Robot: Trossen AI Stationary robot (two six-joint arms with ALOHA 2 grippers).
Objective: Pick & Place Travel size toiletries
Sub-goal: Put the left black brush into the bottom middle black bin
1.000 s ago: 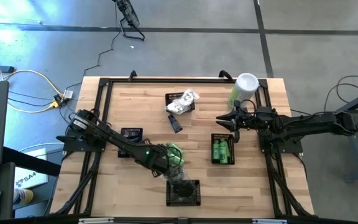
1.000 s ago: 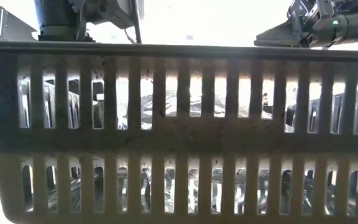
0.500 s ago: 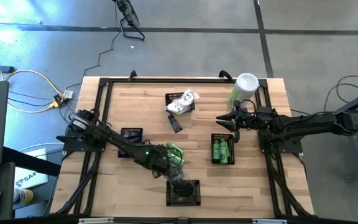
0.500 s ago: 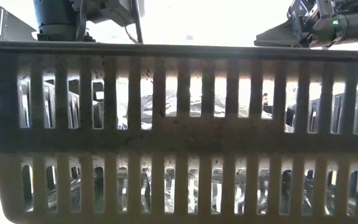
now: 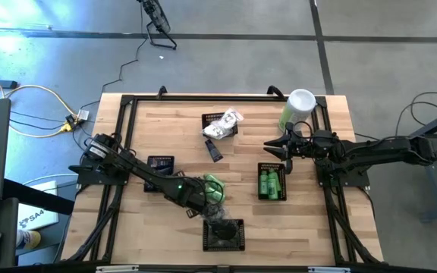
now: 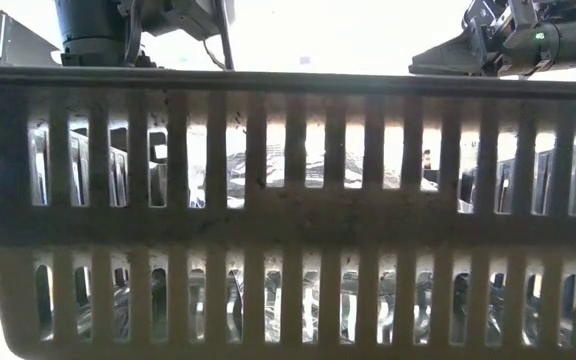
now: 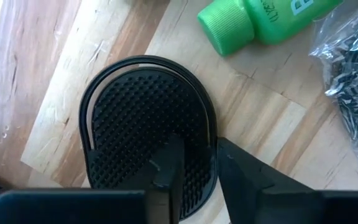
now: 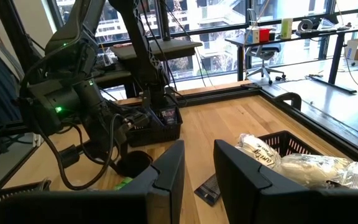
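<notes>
Toiletries are partly sorted in the high view: green bottles (image 5: 271, 183) fill one basket (image 5: 282, 194), white packets (image 5: 225, 120) another, while the left gripper (image 5: 212, 199) works low near loose green ones. Its wrist view shows narrowed fingers (image 7: 166, 165) closing over a dark round piece's (image 7: 145, 118) rim; the right gripper (image 8: 197, 168) hovers narrow, empty.

Left pincer (image 7: 194, 165) angled down with fingers narrowly apart; right pincer (image 5: 278, 149) hovers, waiting.
</notes>
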